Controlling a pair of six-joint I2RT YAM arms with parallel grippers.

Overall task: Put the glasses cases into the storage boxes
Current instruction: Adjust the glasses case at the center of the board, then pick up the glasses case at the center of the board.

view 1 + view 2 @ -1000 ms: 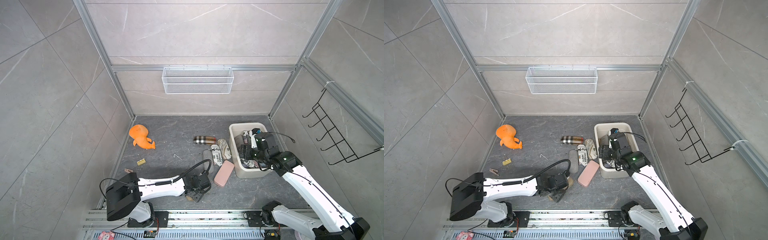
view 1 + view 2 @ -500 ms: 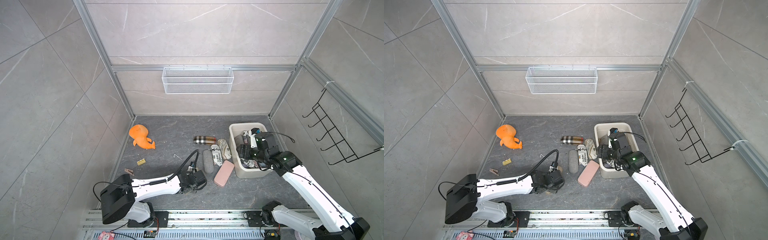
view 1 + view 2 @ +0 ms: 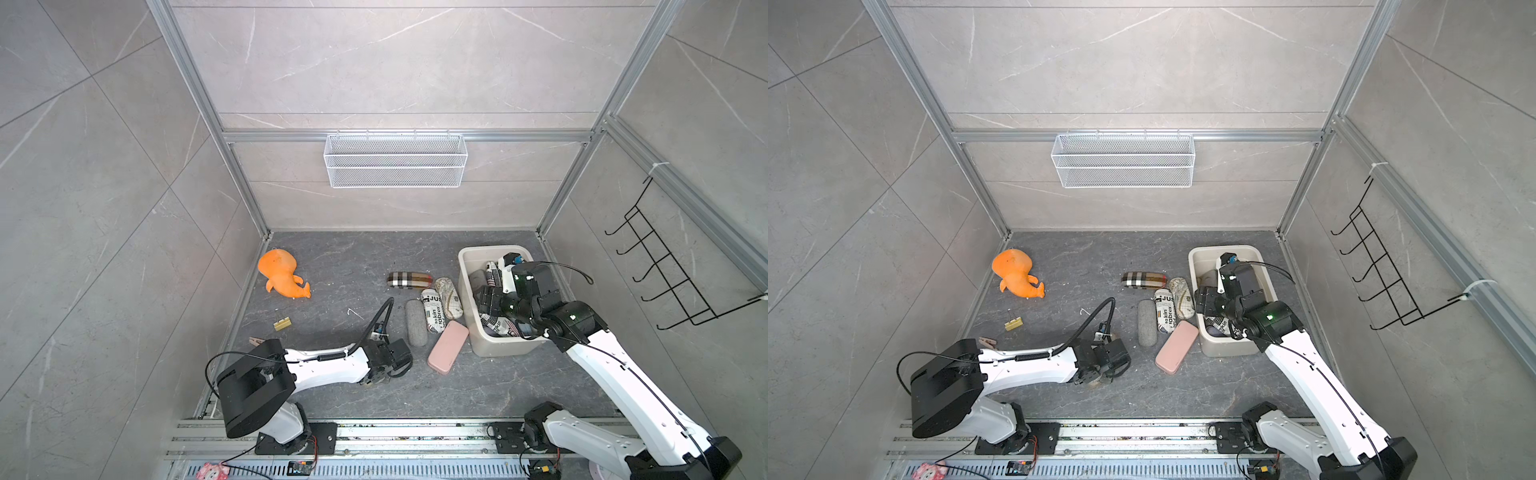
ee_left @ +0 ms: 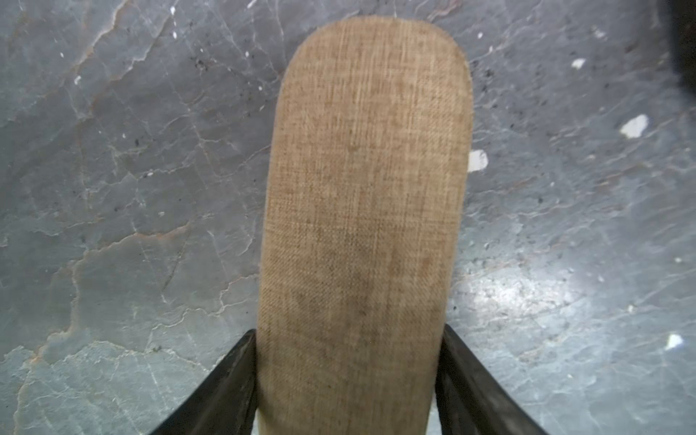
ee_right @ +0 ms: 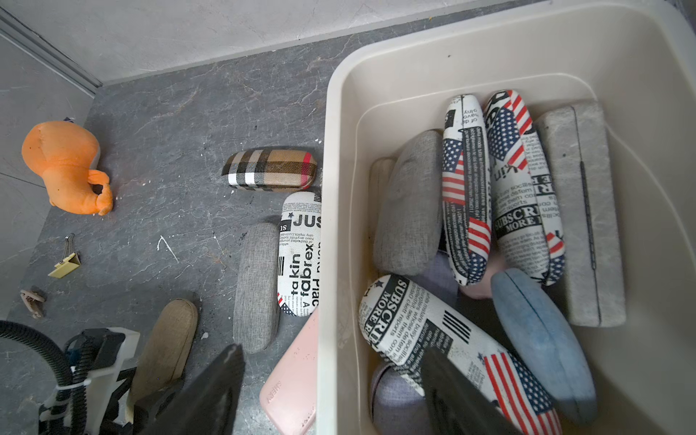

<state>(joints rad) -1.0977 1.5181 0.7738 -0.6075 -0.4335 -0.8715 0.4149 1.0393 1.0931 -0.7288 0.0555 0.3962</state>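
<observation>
A tan fabric glasses case lies on the dark floor, and my left gripper is open around it, one black finger at each long side. In both top views that left gripper sits low near the front. The cream storage box holds several cases: grey, blue, lilac and newspaper-print. My right gripper stands open above the box, near its left wall, holding nothing. Left of the box lie a plaid case, a map-print case, a newspaper-print case, a grey case and a pink case.
An orange plush toy lies at the far left by the wall. A yellow binder clip and a clothespin lie nearer. A white wire basket hangs on the back wall, and a black hook rack on the right wall.
My left gripper has moved slightly forward and to the left, with the tan case between its fingers. The right arm has hardly moved.
</observation>
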